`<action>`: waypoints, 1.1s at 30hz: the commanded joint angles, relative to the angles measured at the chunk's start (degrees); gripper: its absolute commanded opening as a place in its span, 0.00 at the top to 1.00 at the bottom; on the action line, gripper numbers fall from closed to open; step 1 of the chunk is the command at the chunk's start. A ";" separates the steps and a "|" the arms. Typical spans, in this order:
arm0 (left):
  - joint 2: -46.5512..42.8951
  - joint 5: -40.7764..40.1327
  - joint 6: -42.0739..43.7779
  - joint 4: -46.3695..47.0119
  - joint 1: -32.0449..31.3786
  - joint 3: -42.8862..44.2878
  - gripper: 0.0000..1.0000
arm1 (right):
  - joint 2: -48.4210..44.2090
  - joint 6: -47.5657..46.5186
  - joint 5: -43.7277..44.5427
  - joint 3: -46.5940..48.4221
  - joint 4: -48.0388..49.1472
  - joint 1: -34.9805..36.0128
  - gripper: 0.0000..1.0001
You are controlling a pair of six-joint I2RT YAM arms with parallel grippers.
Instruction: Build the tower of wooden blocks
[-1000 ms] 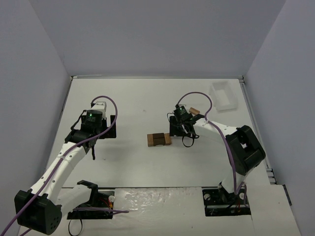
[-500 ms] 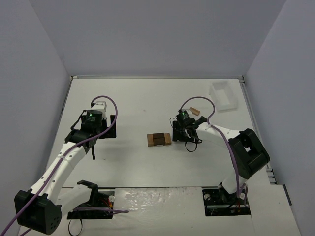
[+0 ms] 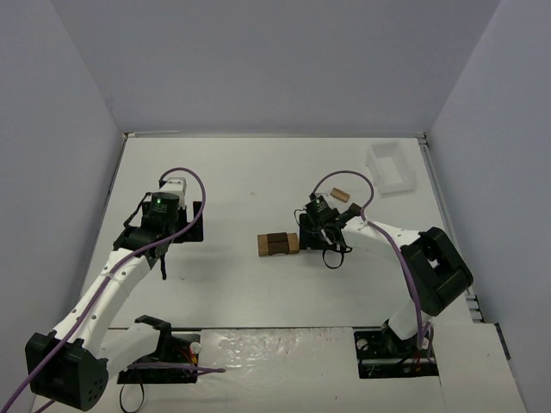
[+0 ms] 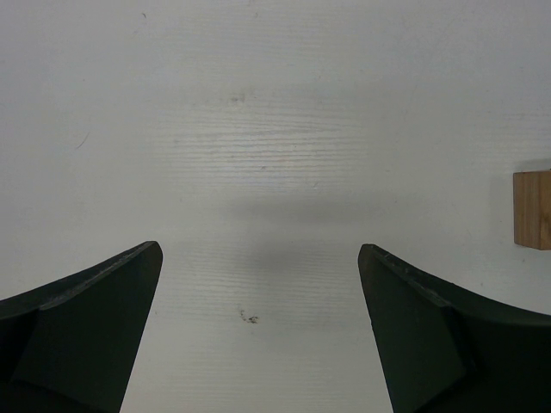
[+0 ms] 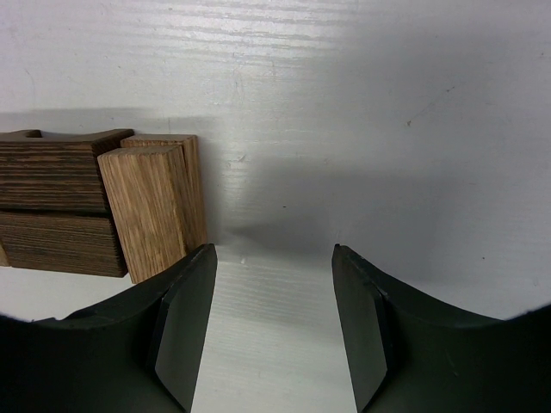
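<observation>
The wood block tower is a low stack of dark brown and light tan blocks lying mid-table. In the right wrist view its dark blocks and a tan end block sit just left of my left finger. My right gripper is open and empty, low over the table just right of the tower. A loose tan block lies behind it. My left gripper is open and empty over bare table at the left. A tan block's end shows at the right edge of the left wrist view.
A white rectangular tray stands at the back right near the table's corner. Grey walls close in the table on the left, back and right. Purple cables loop over both arms.
My right gripper has moved slightly toward the near side, still by the tower's right end. The left arm has not moved.
</observation>
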 commanded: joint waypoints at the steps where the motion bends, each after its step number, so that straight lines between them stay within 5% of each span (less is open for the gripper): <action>1: -0.12 -0.45 0.35 2.34 0.32 1.77 0.03 | -3.62 0.57 0.54 0.41 -0.11 0.35 0.47; 33: -0.56 -0.36 0.35 2.25 0.32 1.80 0.03 | -3.57 0.51 -0.16 1.29 -0.47 1.23 0.47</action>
